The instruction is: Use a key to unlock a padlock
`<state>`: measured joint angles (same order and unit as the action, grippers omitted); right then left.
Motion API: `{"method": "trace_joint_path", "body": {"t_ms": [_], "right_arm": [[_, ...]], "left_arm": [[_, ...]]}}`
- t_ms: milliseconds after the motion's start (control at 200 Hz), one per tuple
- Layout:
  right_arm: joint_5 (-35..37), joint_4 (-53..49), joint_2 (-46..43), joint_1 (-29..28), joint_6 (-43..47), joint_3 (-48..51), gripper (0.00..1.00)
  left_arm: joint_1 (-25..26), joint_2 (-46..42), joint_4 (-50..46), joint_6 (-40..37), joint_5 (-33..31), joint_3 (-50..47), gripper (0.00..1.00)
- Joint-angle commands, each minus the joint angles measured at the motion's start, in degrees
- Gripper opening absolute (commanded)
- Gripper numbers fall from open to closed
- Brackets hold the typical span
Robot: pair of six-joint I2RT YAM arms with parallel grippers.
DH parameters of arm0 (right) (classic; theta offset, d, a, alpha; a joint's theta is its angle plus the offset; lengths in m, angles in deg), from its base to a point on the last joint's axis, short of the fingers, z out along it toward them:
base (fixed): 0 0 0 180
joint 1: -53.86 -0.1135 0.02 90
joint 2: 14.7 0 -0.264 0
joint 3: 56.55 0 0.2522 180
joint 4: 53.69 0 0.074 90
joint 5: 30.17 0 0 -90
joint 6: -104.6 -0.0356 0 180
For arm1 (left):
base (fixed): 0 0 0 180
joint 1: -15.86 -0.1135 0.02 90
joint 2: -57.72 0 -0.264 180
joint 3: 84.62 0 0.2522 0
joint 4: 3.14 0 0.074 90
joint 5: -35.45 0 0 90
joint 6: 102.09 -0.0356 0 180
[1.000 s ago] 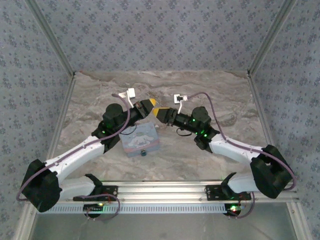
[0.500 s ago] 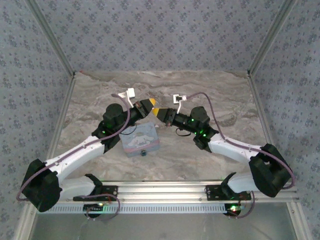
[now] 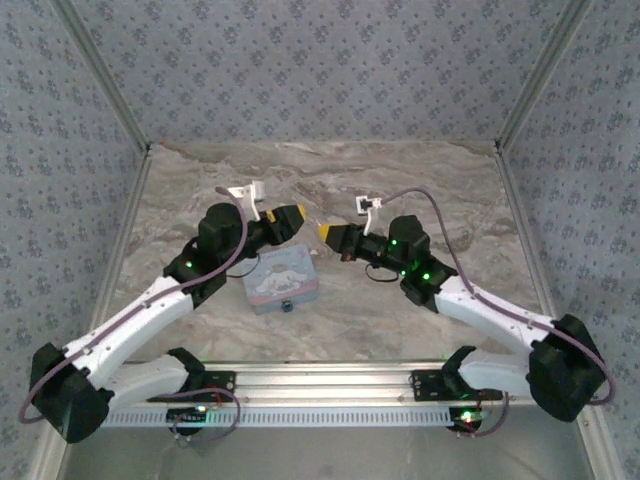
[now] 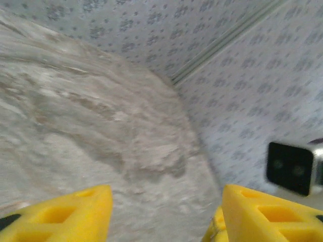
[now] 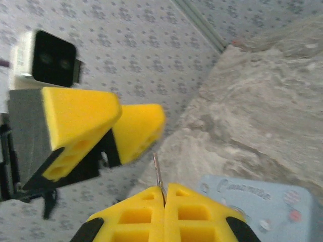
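The padlock, tiny and dark with a teal part, lies on the table against the near edge of the pale blue tin. My right gripper hovers beyond the tin's far right corner. In the right wrist view this gripper is shut on the key, whose thin metal blade sticks out past the fingertips. My left gripper hangs above the tin's far edge. Its yellow fingers stand wide apart with nothing between them, so the left gripper is open. Both grippers are away from the padlock.
The marble-patterned table is walled by patterned panels with metal corner posts. The tin lies just beneath the right gripper. The left gripper's fingers sit close in front of the key tip. An aluminium rail runs along the near edge.
The two grippers, nearly touching tip to tip a second ago, have drawn apart: the left moved left and nearer, the right moved right and nearer. The tin and padlock stayed put.
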<state>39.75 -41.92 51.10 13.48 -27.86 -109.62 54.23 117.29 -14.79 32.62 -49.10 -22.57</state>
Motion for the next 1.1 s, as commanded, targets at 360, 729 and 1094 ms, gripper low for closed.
{"method": "trace_joint_path", "body": {"t_ms": [360,729,1094], "right_arm": [[10.6,-24.0,-6.0,1.3,11.5,-3.5,0.00],[10.8,-24.3,-6.1,1.3,10.7,-2.9,0.00],[11.5,-25.9,-7.0,1.6,11.1,-3.0,0.00]], "left_arm": [[3.3,8.4,-43.1,-8.4,-17.3,4.7,0.92],[3.4,16.6,-35.9,-11.7,-17.6,7.8,0.93],[3.4,25.0,-34.7,-13.2,-15.3,10.3,0.94]]}}
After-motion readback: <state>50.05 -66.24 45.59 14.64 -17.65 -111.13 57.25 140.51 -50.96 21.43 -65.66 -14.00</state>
